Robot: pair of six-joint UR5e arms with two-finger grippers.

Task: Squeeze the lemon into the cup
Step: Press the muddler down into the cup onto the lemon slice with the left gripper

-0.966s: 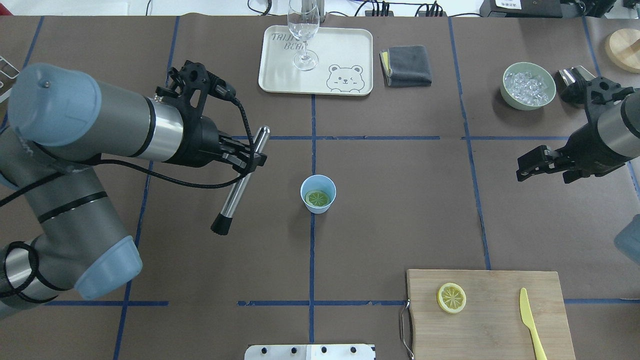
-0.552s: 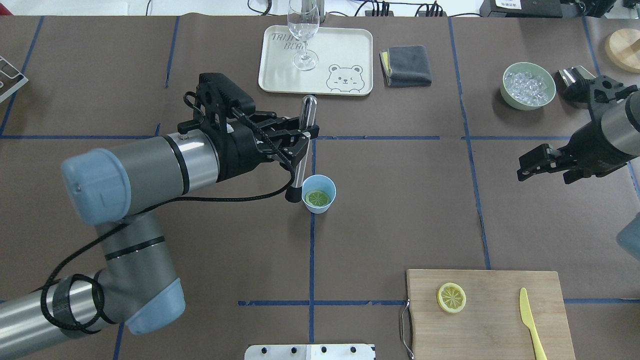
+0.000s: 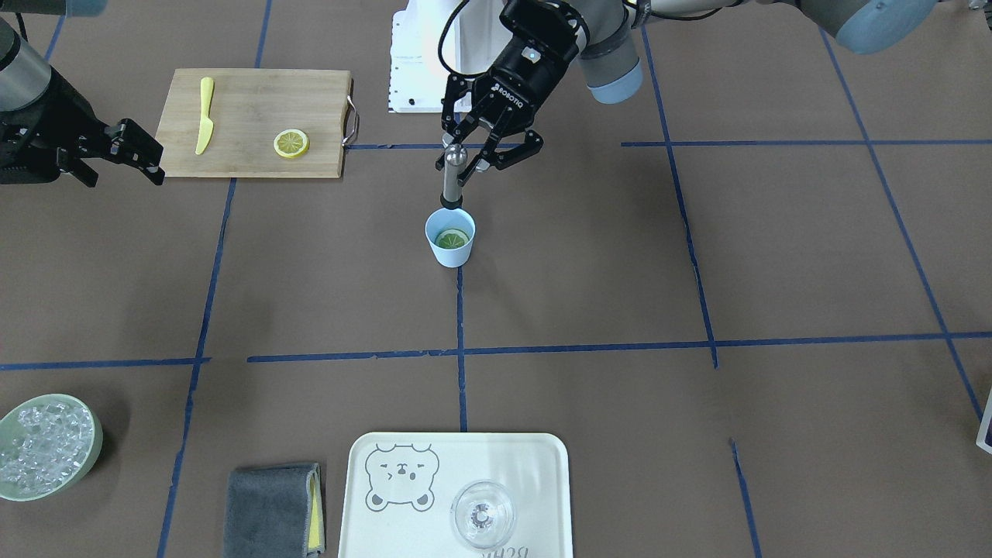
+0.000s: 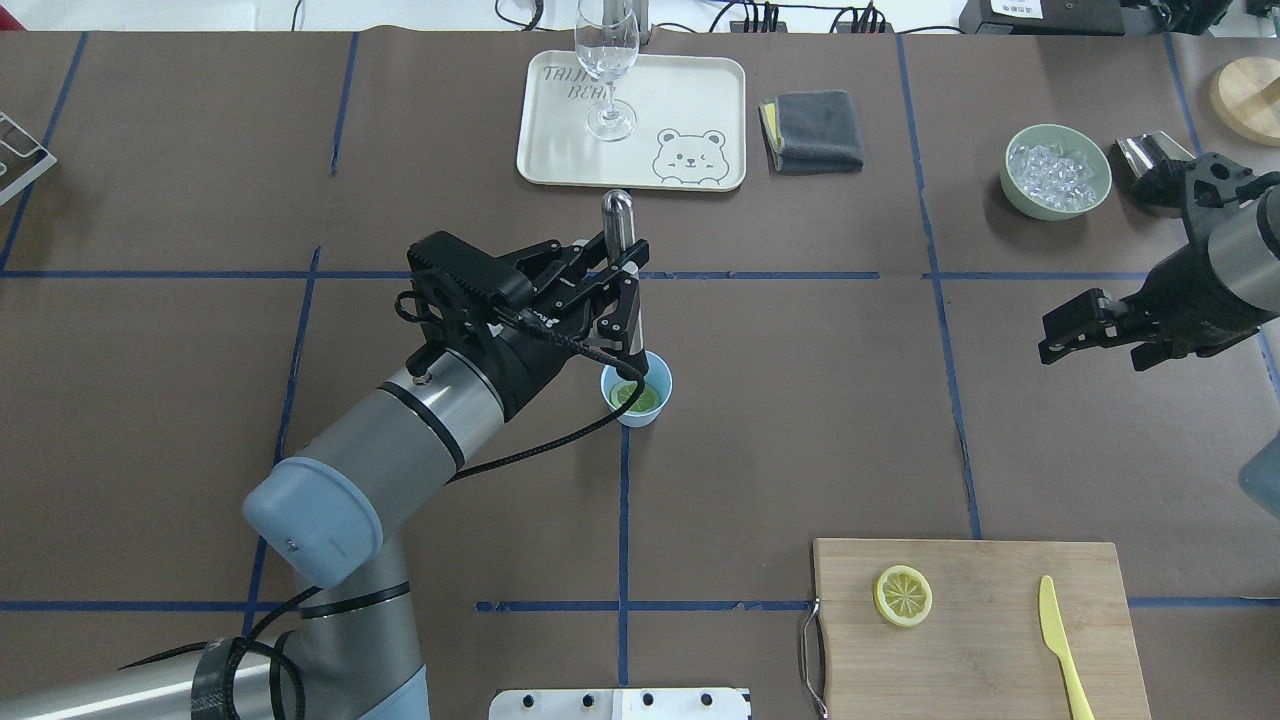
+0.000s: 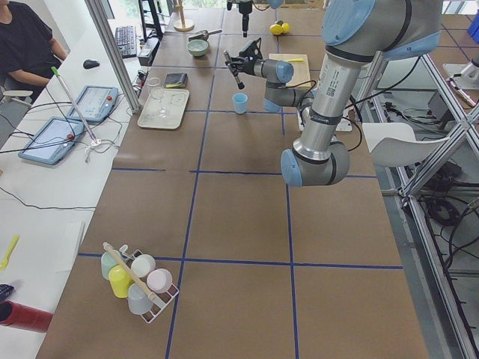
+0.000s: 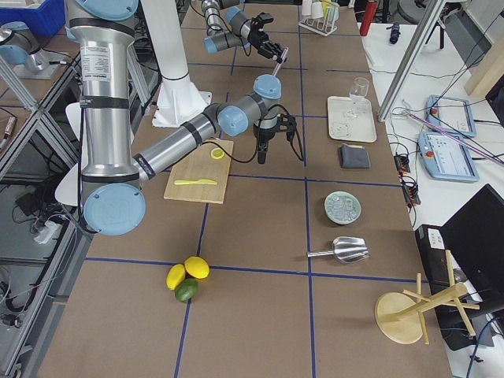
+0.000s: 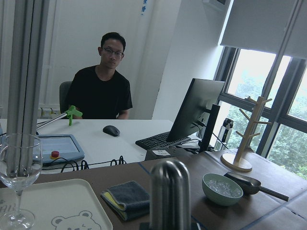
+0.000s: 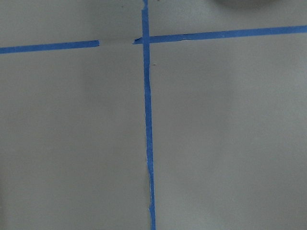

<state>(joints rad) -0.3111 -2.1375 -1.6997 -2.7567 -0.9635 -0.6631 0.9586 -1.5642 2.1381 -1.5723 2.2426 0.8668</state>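
Note:
The light-blue cup (image 4: 637, 390) stands at the table's middle and also shows in the front view (image 3: 450, 242). A lemon slice (image 4: 640, 398) lies flat inside it (image 3: 452, 239). My left gripper (image 4: 625, 290) is shut on a steel muddler (image 3: 450, 180) and holds it almost upright. Its black tip is at the cup's mouth; I cannot tell whether it touches the slice. The muddler's top fills the lower left wrist view (image 7: 169, 191). A second lemon slice (image 4: 903, 595) lies on the cutting board. My right gripper (image 4: 1062, 332) is open and empty, far right of the cup.
A wooden cutting board (image 4: 990, 650) with a yellow toy knife (image 4: 1060, 640) lies front right. A bear tray (image 4: 690, 100) with a clear glass (image 4: 607, 70), a grey cloth (image 4: 812, 130), a green bowl of ice (image 4: 1058, 170) and a metal scoop (image 4: 1150, 160) stand at the back.
My left arm has swung right and turned the muddler upright, bringing its black tip from left of the cup to the cup's mouth. The right arm has barely moved.

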